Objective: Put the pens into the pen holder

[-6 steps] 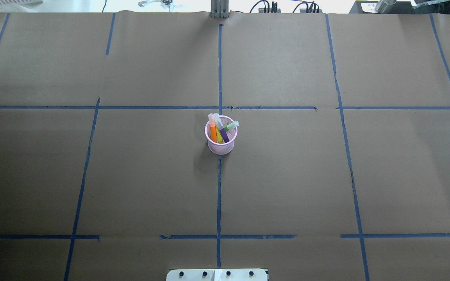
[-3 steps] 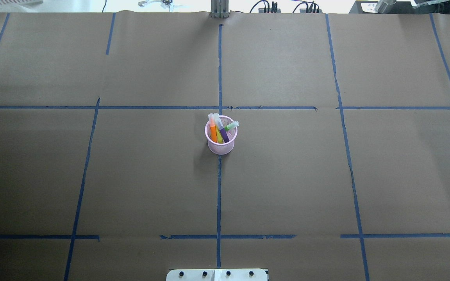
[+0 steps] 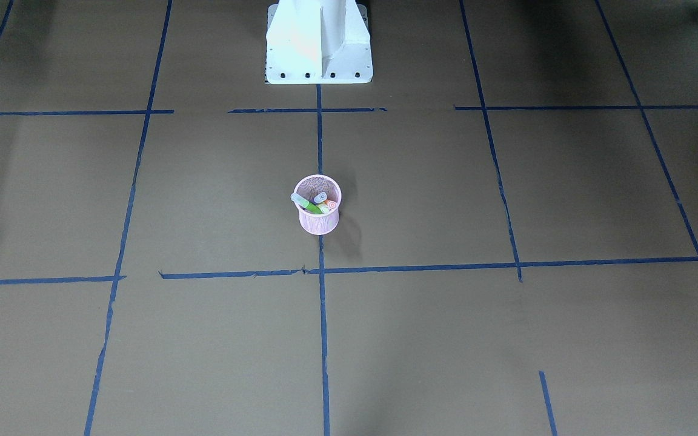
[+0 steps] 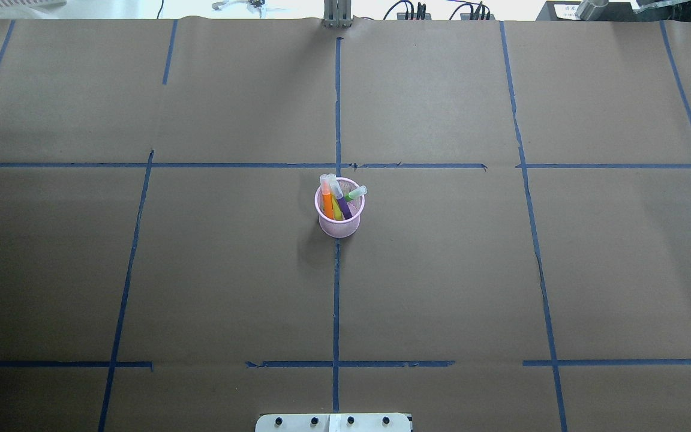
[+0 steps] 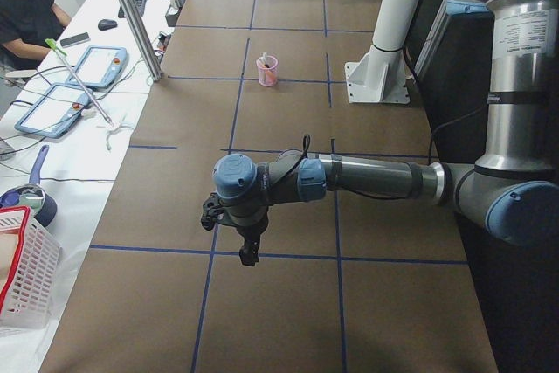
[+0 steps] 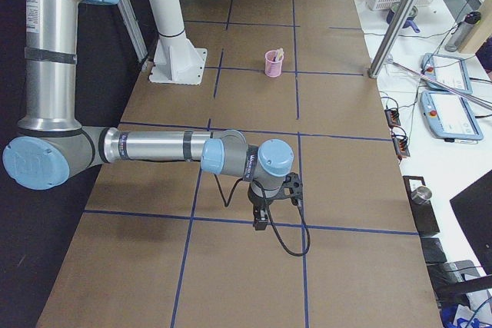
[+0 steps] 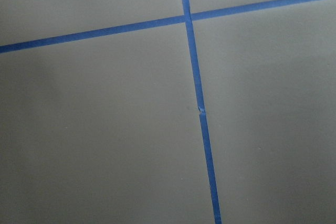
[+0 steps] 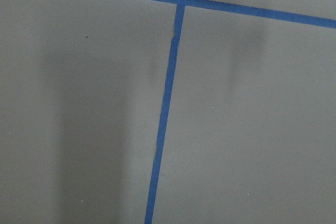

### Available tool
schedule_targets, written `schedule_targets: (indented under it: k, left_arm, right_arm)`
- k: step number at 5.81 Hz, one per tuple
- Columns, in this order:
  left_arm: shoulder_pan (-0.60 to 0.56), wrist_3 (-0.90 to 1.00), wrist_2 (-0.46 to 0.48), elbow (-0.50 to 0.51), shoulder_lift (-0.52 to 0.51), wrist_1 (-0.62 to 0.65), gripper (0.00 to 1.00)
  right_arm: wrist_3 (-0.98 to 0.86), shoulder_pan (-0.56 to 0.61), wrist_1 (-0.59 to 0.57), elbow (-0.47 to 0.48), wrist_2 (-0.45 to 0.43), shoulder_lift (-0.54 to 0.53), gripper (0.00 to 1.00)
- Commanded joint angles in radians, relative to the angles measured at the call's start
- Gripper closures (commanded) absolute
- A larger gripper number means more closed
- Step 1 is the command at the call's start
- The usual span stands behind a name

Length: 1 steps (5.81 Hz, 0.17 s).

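The pen holder [image 4: 339,223] stands upright on a blue tape line [image 4: 336,300], well apart from both grippers and roughly between them along the table [image 4: 441,288]. Four pens [image 4: 336,201] lean inside it: orange [image 4: 327,204], yellow [image 4: 336,211], purple [image 4: 345,207] and green [image 4: 356,193], pale caps up and poking above the rim. No pen shows loose on the brown paper in any view, so the collecting looks done, with at most a retreat of the arms left.

The left gripper [image 5: 249,251] hangs low over a tape crossing, fingers pointing down, far down the table from the holder. The right gripper [image 6: 260,220] hangs likewise towards the opposite end. Each shows only in a side view, so whether either is open or closed cannot be told; nothing is seen in them.

Off to one side of the holder rises the white pedestal [image 3: 319,42]. Off the table's edge sit teach pendants [image 5: 96,65], a red-and-white basket [image 5: 26,277] and an operator [image 5: 26,6]. Nothing stands between grippers and holder.
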Motion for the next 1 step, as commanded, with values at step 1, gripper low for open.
schedule_targets:
  k: [1]
  left_arm:
    - [0.000, -0.007, 0.001, -0.007, -0.007, -0.009, 0.00]
  right_arm:
    - [-0.001, 0.001, 0.000, -0.001, 0.000, -0.001, 0.00]
